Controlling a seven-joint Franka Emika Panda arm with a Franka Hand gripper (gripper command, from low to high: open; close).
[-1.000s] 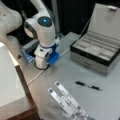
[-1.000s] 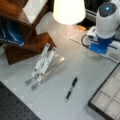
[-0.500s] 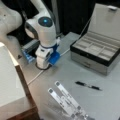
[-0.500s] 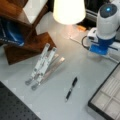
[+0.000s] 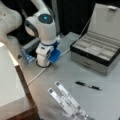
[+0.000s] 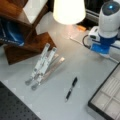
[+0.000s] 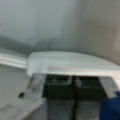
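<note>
Arm folded at its base (image 5: 45,58), jaws shut; pen (image 5: 88,85), folding stand (image 5: 67,101) and open case (image 5: 96,51) lie untouched on counter (image 5: 105,100), stand at pen's seven o'clock.

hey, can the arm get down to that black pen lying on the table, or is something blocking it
Probably yes. The pen lies alone on bare table, apart from the folding metal stand and the open grey case, with nothing over it. The gripper shows in the wrist view and both front views, pointing down at the table.

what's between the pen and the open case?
Nothing: bare table separates the pen from the open case in both front views. The gripper shows beside the arm's base in the front views.
</note>
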